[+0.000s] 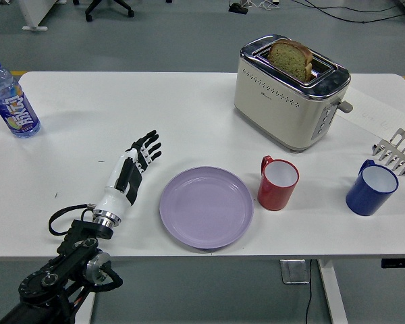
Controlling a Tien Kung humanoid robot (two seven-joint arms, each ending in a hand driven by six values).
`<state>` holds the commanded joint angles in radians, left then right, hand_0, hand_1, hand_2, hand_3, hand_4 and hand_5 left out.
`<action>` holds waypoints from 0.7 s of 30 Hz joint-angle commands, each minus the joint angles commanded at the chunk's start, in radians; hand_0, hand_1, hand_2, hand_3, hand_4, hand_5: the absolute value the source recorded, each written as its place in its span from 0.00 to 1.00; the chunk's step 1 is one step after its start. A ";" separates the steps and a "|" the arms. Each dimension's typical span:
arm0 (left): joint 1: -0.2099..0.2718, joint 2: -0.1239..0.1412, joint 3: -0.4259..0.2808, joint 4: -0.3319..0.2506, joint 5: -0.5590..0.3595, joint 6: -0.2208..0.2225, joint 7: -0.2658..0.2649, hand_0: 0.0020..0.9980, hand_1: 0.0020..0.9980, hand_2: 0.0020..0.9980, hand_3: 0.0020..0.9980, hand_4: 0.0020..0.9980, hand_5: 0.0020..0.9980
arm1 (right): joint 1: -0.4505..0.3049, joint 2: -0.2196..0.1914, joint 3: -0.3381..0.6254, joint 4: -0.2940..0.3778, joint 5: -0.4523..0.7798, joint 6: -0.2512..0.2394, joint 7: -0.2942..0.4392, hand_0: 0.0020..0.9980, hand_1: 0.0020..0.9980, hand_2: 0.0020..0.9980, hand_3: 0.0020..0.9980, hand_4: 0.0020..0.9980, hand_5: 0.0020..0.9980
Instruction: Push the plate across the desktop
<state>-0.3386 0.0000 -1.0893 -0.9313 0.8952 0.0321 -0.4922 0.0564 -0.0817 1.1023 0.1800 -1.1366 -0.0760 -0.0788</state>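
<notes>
Bottle (12,100) at 10 o'clock, harmless | left hand (131,167) flat, fingers spread, empty, clear of plate | plate (206,206) at 6 o'clock, red mug (278,183) just beside at 3 | risk: further rightward shove knocks mug, maybe toaster (291,91)
</notes>
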 joint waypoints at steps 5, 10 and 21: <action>0.010 0.000 -0.109 -0.040 0.035 -0.017 0.036 0.87 0.88 0.94 0.86 0.49 1.00 | -0.001 -0.004 0.002 0.000 0.003 -0.001 0.002 0.61 0.55 0.63 0.63 0.13 0.35; 0.014 0.011 -0.171 -0.057 0.047 -0.017 0.064 0.84 0.85 0.90 0.85 0.49 1.00 | -0.003 -0.006 0.006 0.000 0.003 -0.002 0.002 0.61 0.55 0.63 0.63 0.13 0.35; 0.062 0.123 -0.351 -0.093 0.031 -0.059 0.123 0.84 0.85 0.89 0.85 0.49 1.00 | -0.015 -0.006 0.015 0.000 0.005 -0.005 0.001 0.61 0.55 0.63 0.63 0.13 0.35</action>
<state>-0.2761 0.1234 -1.4401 -1.0248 0.9260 -0.0269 -0.3695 0.0415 -0.0873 1.1172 0.1800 -1.1314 -0.0806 -0.0773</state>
